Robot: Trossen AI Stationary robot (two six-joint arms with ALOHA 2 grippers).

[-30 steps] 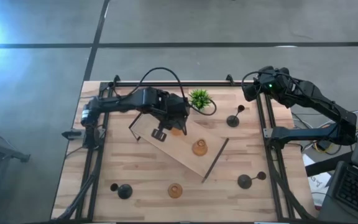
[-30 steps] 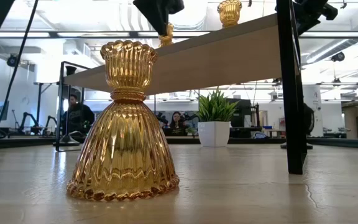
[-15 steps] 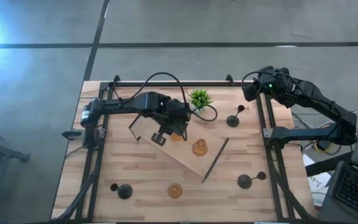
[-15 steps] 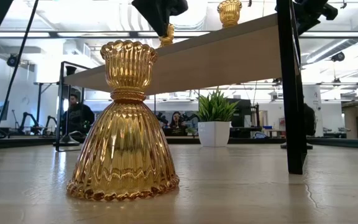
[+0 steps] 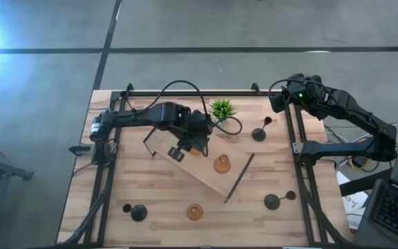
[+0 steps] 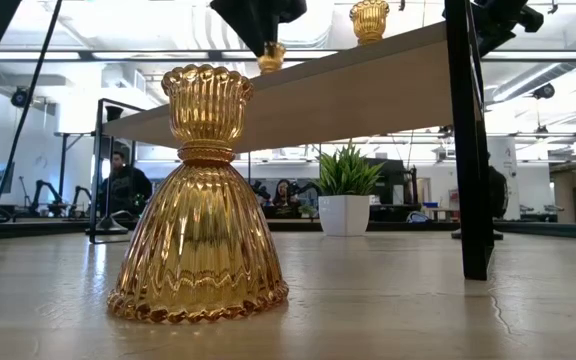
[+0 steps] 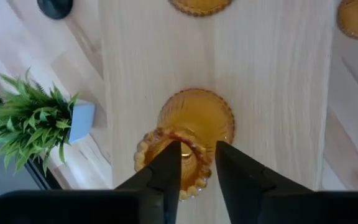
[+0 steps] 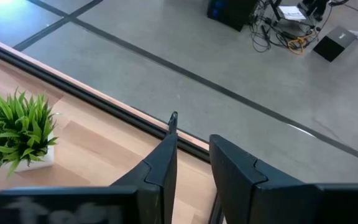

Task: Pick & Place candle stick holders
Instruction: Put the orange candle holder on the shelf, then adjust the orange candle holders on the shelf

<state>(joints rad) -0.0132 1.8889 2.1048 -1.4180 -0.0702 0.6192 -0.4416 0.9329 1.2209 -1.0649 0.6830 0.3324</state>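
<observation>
Light wood-plank table (image 5: pixel 164 194) on grey concrete floor, black rail frame round it; low view looks across into a lab w/ ceiling lights and two seated people far back.

Wooden tray (image 5: pixel 202 169) lies diagonally at table centre, dark legs at its ends. Left gripper (image 5: pixel 197 144) hangs over the tray's 10 o'clock half; wrist view shows one finger over the cup mouth of an amber holder (image 7: pixel 190 127), the other outside the rim, gap narrow, fingers at or nearly at the glass; can't tell if they press it or if the holder's base is off the tray. Same holder's top shows under the gripper in low view (image 6: pixel 271 58). Second amber holder (image 5: pixel 221 164) stands on the tray at about 4 o'clock from the gripper, apart from it; third amber holder (image 5: pixel 195 211) stands on bare table near the front edge, 6 o'clock of the tray, and fills the low view (image 6: pixel 200 195).

Black holders: one at table's 7 o'clock corner (image 5: pixel 137 212); one at 5 o'clock (image 5: pixel 273 201); one at 2 o'clock (image 5: pixel 260 133), just right of the tray; only these three seen in high view. Green potted plant (image 5: pixel 222 109) sits at 12 o'clock, just beside the tray's far edge.

Right arm waits at the table's far right corner; right gripper (image 8: pixel 190 155) pts past the table edge, fingers slightly apart, nothing between them.
</observation>
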